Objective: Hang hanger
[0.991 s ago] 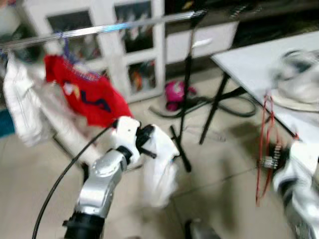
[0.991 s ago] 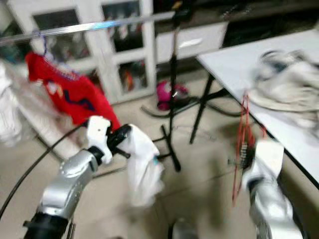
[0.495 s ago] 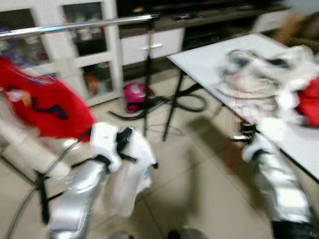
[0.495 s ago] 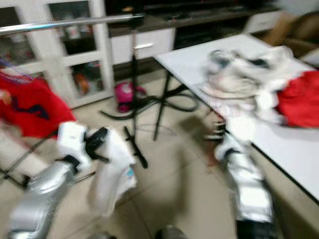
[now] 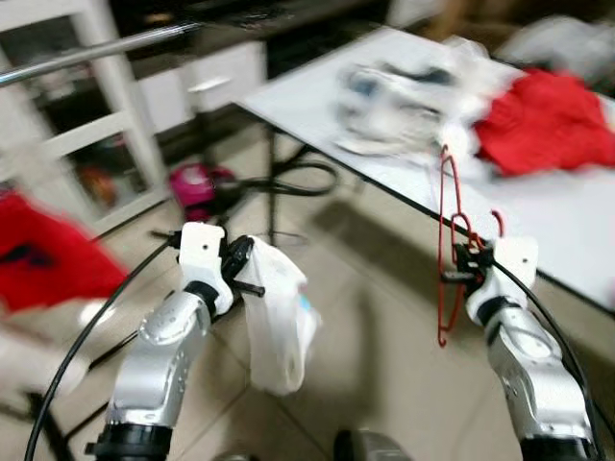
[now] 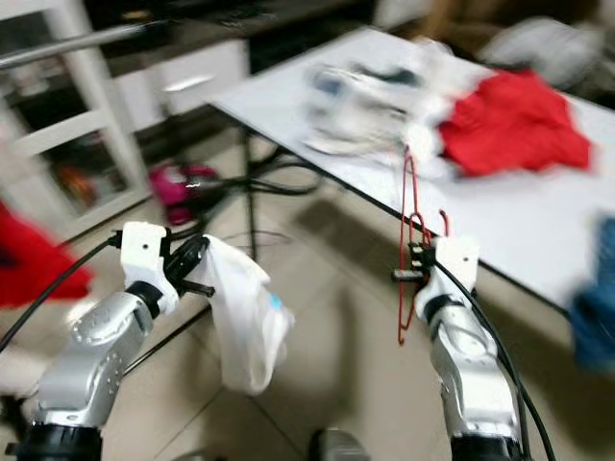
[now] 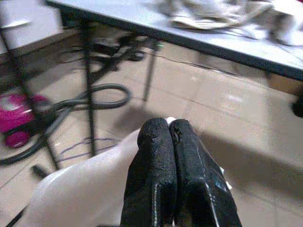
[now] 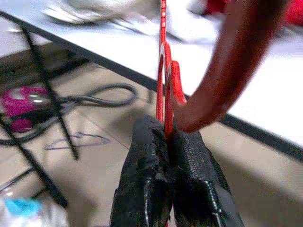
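**Two loads carried, rail off to the left**

We see the right gripper (image 6: pixel 415 261) clamped on the red hanger (image 5: pixel 447 252), upright just off the table (image 5: pixel 567 230) front edge. The left gripper (image 5: pixel 242 272) pinches a white garment (image 5: pixel 279 317). We judge the hanger could snag that edge while turning. Open floor (image 5: pixel 384 327) lies between the arms; the rail (image 5: pixel 96 53) sits far left.

The hanger (image 5: pixel 445 245) is red; the cloth (image 5: pixel 277 312) is white with a small blue patch. On the white table (image 5: pixel 567 230) lie a red garment (image 5: pixel 546 120) and pale ones. Beside the table, a pink object (image 5: pixel 195 184).
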